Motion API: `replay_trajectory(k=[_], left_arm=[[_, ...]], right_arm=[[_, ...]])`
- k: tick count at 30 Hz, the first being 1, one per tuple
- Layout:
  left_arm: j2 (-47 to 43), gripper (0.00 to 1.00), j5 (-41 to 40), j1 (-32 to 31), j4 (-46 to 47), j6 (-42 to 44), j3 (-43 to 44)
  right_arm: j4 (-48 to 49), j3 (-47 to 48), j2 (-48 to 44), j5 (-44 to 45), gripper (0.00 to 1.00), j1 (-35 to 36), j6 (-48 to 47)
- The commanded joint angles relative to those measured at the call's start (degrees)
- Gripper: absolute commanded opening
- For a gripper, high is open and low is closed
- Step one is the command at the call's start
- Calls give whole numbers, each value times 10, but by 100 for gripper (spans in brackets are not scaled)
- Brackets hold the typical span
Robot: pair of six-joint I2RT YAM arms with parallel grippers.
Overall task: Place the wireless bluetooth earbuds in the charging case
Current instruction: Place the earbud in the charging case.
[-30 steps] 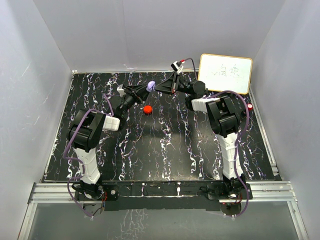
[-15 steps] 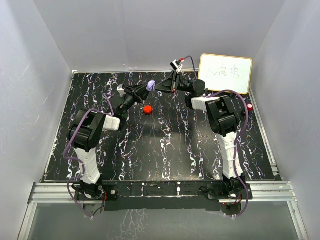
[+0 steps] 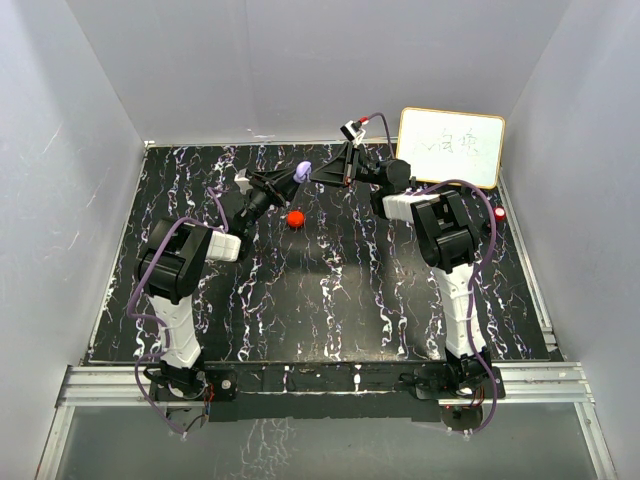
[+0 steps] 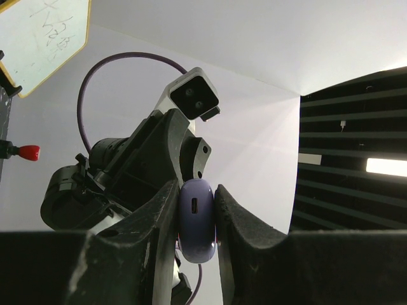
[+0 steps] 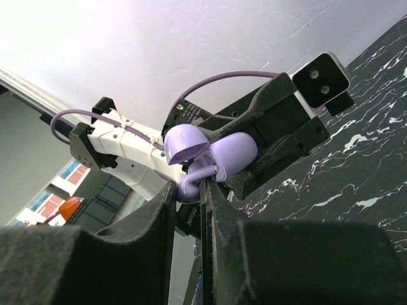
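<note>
Purple charging case [image 4: 196,222], lid open, clamped in left hand [image 3: 289,180], raised over far worktop [image 3: 330,290]. Right hand [image 5: 203,188] pinches purple earbud [image 5: 188,185] at the case's mouth. Red round item [image 3: 294,217] lies below.

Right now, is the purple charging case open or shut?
Open. In the right wrist view the purple charging case has its lid swung up, away from the body.

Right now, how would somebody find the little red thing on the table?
Start at the black marbled table and look near the middle of its far half. The red round piece lies there alone on the tabletop. The purple case near it is held up by the left gripper.
</note>
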Motion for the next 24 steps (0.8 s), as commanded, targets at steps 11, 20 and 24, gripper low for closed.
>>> replay_trajectory(k=[11,20,24], left_arm=[[-19,0,28,-20,203,-304,25],[-18,0,30,-20,204,-303,26],[-17,0,30,-20,204,-302,25]], right_arm=[[191,-2,18,-13,7,-11,-19],[191,-3,15,-13,7,-14,-20],[192,-4,14,-13,7,-13,-21]])
